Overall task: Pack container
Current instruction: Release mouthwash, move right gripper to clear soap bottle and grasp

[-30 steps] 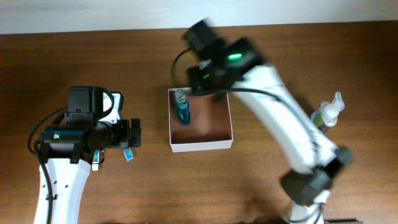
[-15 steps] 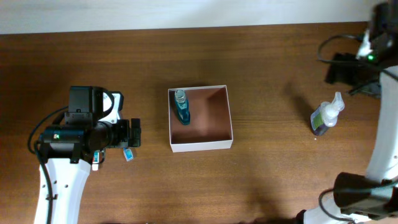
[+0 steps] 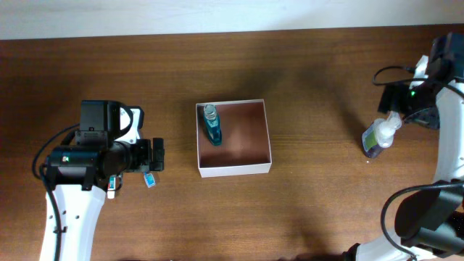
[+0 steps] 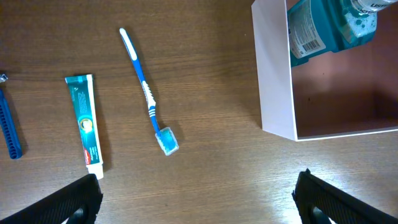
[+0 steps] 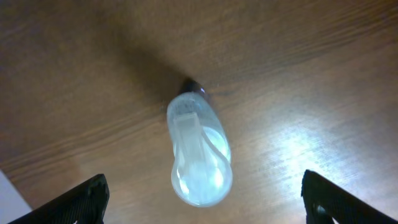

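Though the spray bottle (image 5: 198, 152) right of the container (image 3: 233, 171) looks light, it seems slippery — the right gripper (image 5: 205, 202), spread empty above, should pinch its body.

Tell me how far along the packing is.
Done: one blue bottle stands in a corner of the container. In hand: nothing yet; the right tool hangs open over the spray bottle, not gripping it. Left: that spray bottle, plus the toothbrush and toothpaste lying on the table below the open left tool.
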Available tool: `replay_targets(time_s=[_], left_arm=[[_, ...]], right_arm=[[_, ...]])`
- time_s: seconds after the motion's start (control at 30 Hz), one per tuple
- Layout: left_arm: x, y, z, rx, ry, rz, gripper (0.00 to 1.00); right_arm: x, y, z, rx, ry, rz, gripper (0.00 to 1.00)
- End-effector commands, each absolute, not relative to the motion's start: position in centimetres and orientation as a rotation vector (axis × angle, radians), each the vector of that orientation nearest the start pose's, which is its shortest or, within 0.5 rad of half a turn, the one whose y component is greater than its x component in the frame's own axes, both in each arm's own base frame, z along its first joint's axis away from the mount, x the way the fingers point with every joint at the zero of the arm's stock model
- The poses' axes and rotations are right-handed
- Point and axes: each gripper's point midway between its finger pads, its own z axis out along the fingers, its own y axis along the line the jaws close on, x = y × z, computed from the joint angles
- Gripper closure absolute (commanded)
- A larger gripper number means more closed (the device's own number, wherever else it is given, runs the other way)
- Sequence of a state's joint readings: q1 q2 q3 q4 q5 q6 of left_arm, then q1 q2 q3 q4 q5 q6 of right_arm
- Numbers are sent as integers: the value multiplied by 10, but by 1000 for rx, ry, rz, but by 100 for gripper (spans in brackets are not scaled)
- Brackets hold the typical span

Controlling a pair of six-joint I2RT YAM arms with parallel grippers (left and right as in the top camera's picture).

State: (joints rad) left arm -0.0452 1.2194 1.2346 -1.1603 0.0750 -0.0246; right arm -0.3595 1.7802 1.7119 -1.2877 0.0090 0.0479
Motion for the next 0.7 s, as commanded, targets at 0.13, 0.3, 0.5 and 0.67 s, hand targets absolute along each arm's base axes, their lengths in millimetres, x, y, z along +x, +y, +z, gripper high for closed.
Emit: replay_targets(time_s=[0.13,0.3,0.5,0.67], left_arm=[[276,-24,207,31,2702,-119,0],[276,-24,207,31,2703,-119,0],[276,-24,207,31,2702,-119,0],[276,-24,207,31,2702,-119,0]], right_arm=[[354,-131,144,583,2902,-9,9],[354,-130,135,585,2930,8,13],[355,-129,133,586,2933,20,33],[354,-129,133,586,2935,20,45]])
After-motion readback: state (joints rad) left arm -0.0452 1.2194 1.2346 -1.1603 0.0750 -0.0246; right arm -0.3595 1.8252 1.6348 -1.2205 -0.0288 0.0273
